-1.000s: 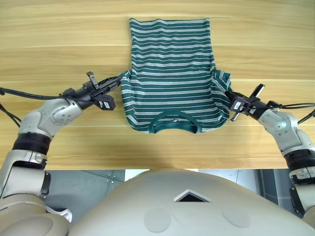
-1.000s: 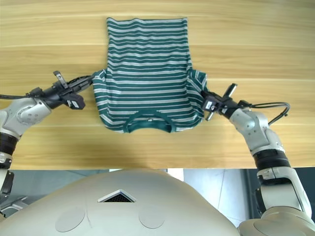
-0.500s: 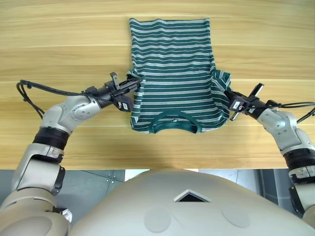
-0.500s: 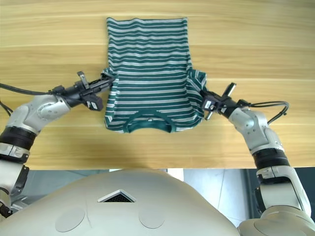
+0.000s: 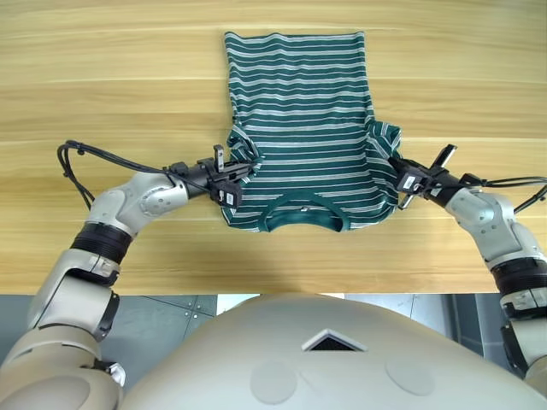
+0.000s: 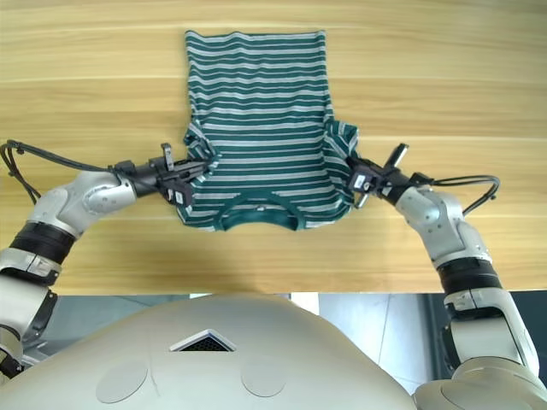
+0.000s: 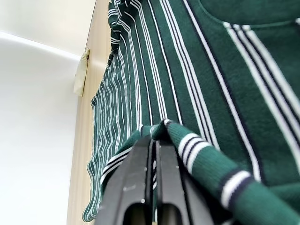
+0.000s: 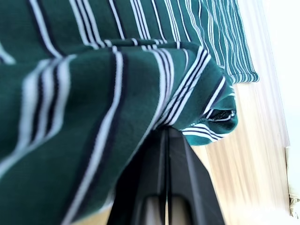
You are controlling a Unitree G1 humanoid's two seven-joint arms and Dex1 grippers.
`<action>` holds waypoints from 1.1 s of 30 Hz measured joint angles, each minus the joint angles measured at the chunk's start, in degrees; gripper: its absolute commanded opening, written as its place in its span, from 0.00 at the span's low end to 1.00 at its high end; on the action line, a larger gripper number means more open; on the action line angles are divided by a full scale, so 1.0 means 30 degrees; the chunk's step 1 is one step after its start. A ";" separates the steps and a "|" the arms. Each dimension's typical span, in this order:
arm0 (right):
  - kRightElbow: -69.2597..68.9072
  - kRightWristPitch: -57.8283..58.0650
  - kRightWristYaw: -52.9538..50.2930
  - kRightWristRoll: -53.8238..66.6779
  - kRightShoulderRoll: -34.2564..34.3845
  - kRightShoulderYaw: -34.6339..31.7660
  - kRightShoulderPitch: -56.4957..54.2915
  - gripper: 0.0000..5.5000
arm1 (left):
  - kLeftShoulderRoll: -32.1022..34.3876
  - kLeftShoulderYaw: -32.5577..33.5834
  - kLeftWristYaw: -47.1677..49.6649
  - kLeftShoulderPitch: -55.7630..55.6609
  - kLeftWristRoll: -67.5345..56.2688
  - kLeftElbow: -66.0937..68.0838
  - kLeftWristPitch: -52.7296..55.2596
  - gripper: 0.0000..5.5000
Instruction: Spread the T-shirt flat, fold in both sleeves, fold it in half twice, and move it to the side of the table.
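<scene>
Seen from the head, the striped T-shirt (image 5: 299, 94) lies on the wooden tabletop (image 5: 102, 77), hem far, collar near. The left jaws pinch the left sleeve (image 5: 242, 143), which sits bunched over the shirt's body; the right jaws grip the right sleeve (image 5: 385, 141) at the shirt's right edge. The left wrist view shows the left jaws pressed together on a fold of striped cloth. The right wrist view shows the right jaws likewise clamped on sleeve fabric.

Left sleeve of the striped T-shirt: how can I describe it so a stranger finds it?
On the light wooden table lies a dark green T-shirt with white stripes. Its left sleeve is the bunched fold pinched by the shut fingers of the left gripper. Unlike the right sleeve, which juts past the shirt's edge, it is turned in over the body.
</scene>
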 measured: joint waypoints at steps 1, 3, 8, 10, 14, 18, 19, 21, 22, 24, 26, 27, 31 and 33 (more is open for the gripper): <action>-0.0001 0.0000 0.0000 -0.0002 0.0007 0.0002 0.0000 0.00 | -0.0061 -0.0004 -0.0099 -0.0029 -0.0044 0.0000 0.0087 0.00; -0.0002 -0.0004 -0.0005 -0.0014 0.0019 0.0003 0.0000 0.00 | -0.0228 0.0000 -0.0327 -0.0046 -0.0419 -0.0009 0.0391 0.00; -0.0008 -0.0011 -0.0013 -0.0014 0.0050 0.0002 -0.0002 0.00 | -0.0691 0.0060 -0.1047 0.0030 -0.1198 -0.0325 0.1223 0.00; -0.0107 0.0039 -0.0065 -0.0161 0.0055 0.0006 0.0018 0.00 | -0.0840 0.0074 -0.0923 -0.0003 -0.1155 -0.0339 0.1541 0.00; -0.0669 0.0320 -0.0113 -0.0360 0.0058 0.0012 0.0286 0.00 | -0.1076 0.0020 -0.0726 -0.0045 -0.1072 -0.0312 0.1599 0.00; -0.1056 0.0398 -0.0112 -0.0377 0.0057 0.0003 0.0566 0.00 | -0.1554 -0.0191 -0.0304 -0.0169 -0.0624 -0.0273 0.1893 0.00; -0.1128 0.0422 -0.0111 -0.0377 0.0057 0.0002 0.0616 0.00 | -0.1623 -0.0243 -0.0245 -0.0185 -0.0581 -0.0263 0.1918 0.00; -0.1257 0.0465 -0.0107 -0.0377 0.0057 0.0002 0.0698 0.00 | -0.1723 -0.0485 -0.0182 -0.0232 -0.0472 -0.0265 0.1944 0.00; -0.1322 0.0470 -0.0058 -0.0341 0.0058 -0.0002 0.0725 0.00 | -0.1732 -0.0542 -0.0182 -0.0265 -0.0459 -0.0257 0.1960 0.00; -0.1575 0.0483 0.0098 -0.0284 0.0059 -0.0001 0.0846 0.00 | -0.1771 -0.0616 -0.0198 -0.0284 -0.0466 -0.0150 0.2086 0.08; -0.1679 0.0499 0.0166 -0.0273 0.0059 -0.0001 0.0902 0.00 | -0.1870 -0.0683 -0.0516 -0.0284 -0.0747 0.0012 0.2328 0.15; -0.1705 0.0516 0.0177 -0.0271 0.0059 -0.0003 0.0910 0.00 | -0.1905 -0.0716 -0.0664 -0.0283 -0.0819 0.0094 0.2353 0.17; -0.1783 0.0613 0.0191 -0.0271 0.0059 -0.0007 0.0931 0.00 | -0.1918 -0.0655 -0.1192 -0.0128 -0.1574 0.0129 0.2734 0.31; -0.1799 0.0620 0.0187 -0.0271 0.0059 -0.0013 0.0937 0.00 | -0.1919 -0.0546 -0.1484 0.0045 -0.2231 0.0082 0.2894 0.37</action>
